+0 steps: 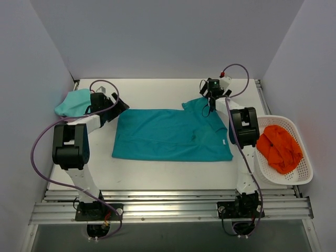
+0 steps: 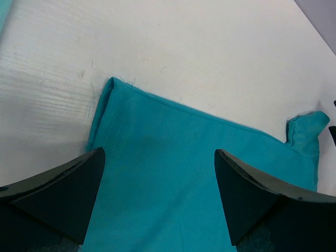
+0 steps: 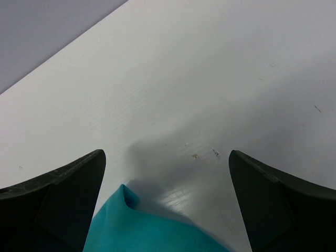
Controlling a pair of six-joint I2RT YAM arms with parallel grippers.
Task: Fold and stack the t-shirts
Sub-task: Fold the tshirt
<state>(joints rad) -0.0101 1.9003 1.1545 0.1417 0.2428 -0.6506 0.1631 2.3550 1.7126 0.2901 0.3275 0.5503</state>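
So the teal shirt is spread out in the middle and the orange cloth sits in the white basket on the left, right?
No. The top external view shows the white basket holding the orange cloth on the robot's right, not the left. The teal shirt is indeed spread out in the middle.

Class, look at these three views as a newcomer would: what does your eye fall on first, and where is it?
The deep teal t-shirt stands out first, spread flat in the middle of the white table. Next comes the bright orange cloth, heaped in the white basket at the table's right edge. A paler mint t-shirt lies bunched at the far left.
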